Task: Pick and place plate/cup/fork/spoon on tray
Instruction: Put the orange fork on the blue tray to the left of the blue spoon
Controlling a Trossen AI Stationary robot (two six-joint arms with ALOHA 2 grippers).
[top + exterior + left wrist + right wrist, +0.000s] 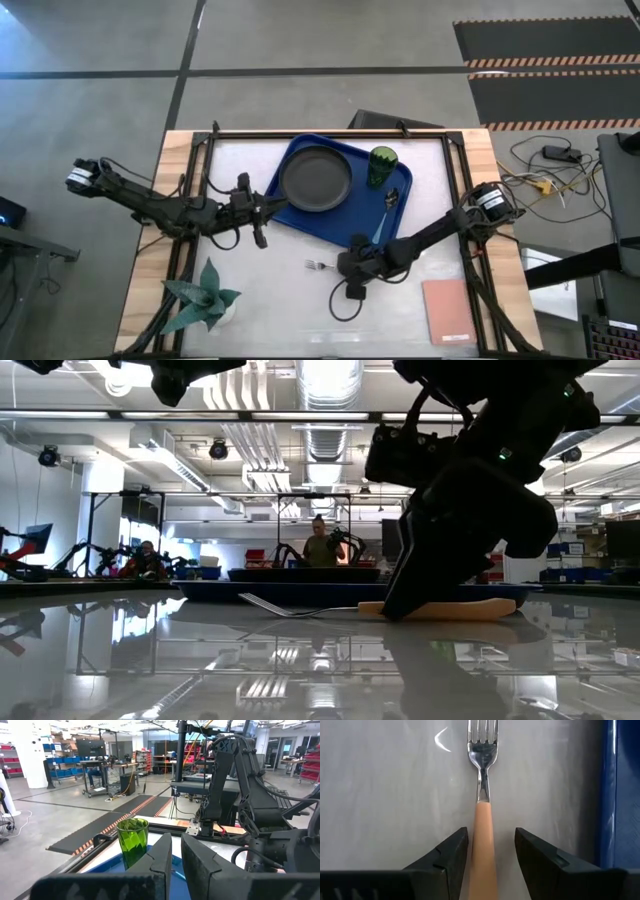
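Note:
The fork [318, 265] lies flat on the table, near the tray's near edge, its orange handle [482, 835] toward my right gripper and its silver tines [482, 740] away from it. My right gripper [491, 832] is open and low at the table [405, 605], one finger on either side of the handle. The blue tray [330, 225] holds the dark plate [316, 178], the green cup [381, 165] and the teal-handled spoon [386, 215]. My left gripper [272, 208] is shut and empty at the tray's left edge, pointing toward the cup [133, 840].
A pale teal spiky plant [205, 300] stands at the near left. A pink pad [448, 312] lies at the near right. Bare table surface lies between them. A person [320, 545] stands in the room beyond the table.

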